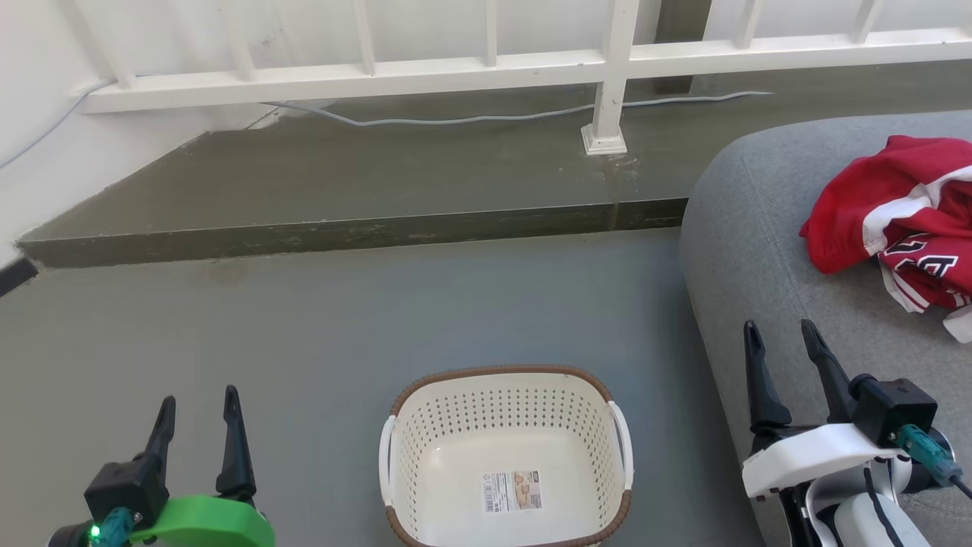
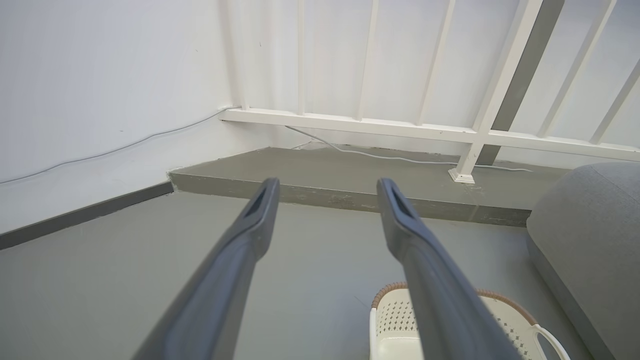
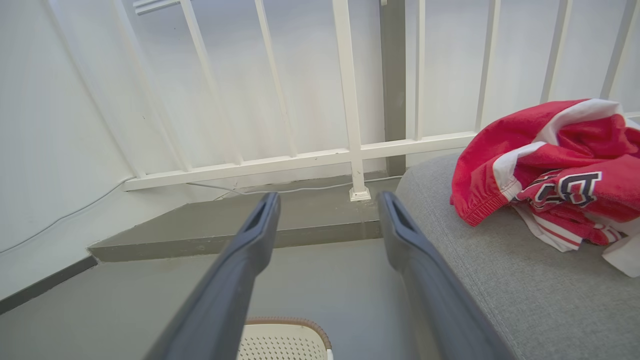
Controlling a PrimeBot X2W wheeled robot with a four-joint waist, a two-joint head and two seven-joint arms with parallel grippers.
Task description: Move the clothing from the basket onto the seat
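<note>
**Resting grippers, clothing on the seat**

Hanging low over the near left part of the grey floor [image 1: 342,327], the left gripper [image 1: 199,396] was released, its two dark fingers spread apart, pointing up the head view and holding nothing. In the left wrist view those fingers framed bare floor and a raised concrete step [image 1: 380,175] along the far edge of the floor. A pale cable [image 1: 471,119] ran across the step under a white railing [image 1: 607,61].

To the right, the basket [image 1: 501,414] stood upright on the floor near its front edge, between the two grippers and just beside the seat's rounded left edge. A printed label [image 1: 512,491] lay flat on the basket's bottom.

Further right, the right gripper [image 1: 781,327] was also released. Its fingers were parted with nothing between them, and it hovered over the near left edge of the seat [image 1: 744,228]. It was well apart from the clothing.

The clothing [image 1: 888,205] lay in a crumpled red-and-white heap on top of the seat, back from its left edge and towards the right. Black-and-white lettering showed on one fold.
</note>
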